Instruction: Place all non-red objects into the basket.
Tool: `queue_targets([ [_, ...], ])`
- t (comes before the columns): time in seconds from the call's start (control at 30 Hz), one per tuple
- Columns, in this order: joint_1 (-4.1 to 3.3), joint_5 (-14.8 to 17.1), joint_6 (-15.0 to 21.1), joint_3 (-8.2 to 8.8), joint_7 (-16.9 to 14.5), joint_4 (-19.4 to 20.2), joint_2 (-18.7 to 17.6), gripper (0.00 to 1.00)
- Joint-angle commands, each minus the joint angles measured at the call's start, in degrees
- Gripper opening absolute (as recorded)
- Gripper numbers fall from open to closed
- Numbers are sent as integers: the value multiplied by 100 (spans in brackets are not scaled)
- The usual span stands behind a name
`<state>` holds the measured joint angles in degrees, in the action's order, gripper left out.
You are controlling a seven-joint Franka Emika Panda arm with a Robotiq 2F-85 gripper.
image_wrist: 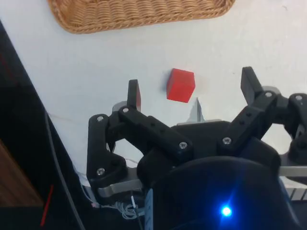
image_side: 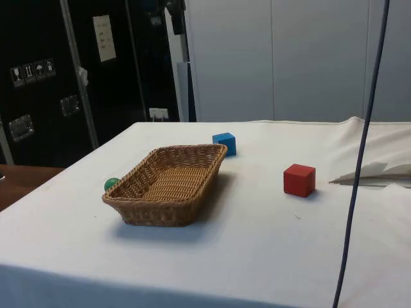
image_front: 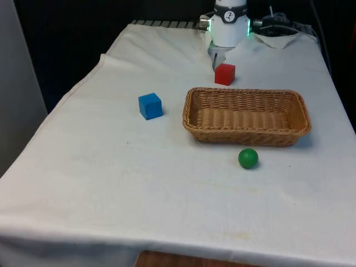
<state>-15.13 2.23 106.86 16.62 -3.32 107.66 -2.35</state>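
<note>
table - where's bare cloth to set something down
Widest bare cloth: the near table edge, in front of the green ball and basket. Also left of the blue cube. Tight: between red cube and basket, under the gripper.

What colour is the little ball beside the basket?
Green; the ball shows best in the front view, near the wicker basket.

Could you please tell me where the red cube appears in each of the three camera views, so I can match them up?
Front view: the red cube sits on the cloth just beyond the basket's far rim, close to the robot's base.
Side view: the red cube lies to the right of the basket, apart from it.
Wrist view: the red cube lies between the open fingers, short of the basket.
Shared landmark: the basket.
</note>
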Motion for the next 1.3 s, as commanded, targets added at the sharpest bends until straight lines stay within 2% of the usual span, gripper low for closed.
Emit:
queue_targets([
  [0.0,23,-6,6,40,-63,17,11,100],
  [0.2,29,-29,17,235,-241,57,17,100],
  [0.23,6,0,0,218,-212,40,0,100],
  [0.27,29,-29,17,258,-269,69,23,100],
  [0.47,29,-46,34,476,-487,178,115,100],
  [0.5,11,-6,0,470,-470,115,52,100],
  [0.53,29,-46,34,504,-521,195,132,100],
  [0.77,29,-57,109,756,-831,384,264,100],
  [0.8,11,-17,29,756,-814,338,229,100],
  [0.83,29,-57,126,779,-877,407,269,100],
  [1.1,11,-17,195,928,-1186,458,241,100],
  [1.27,23,-23,390,1008,-1501,561,201,100],
])
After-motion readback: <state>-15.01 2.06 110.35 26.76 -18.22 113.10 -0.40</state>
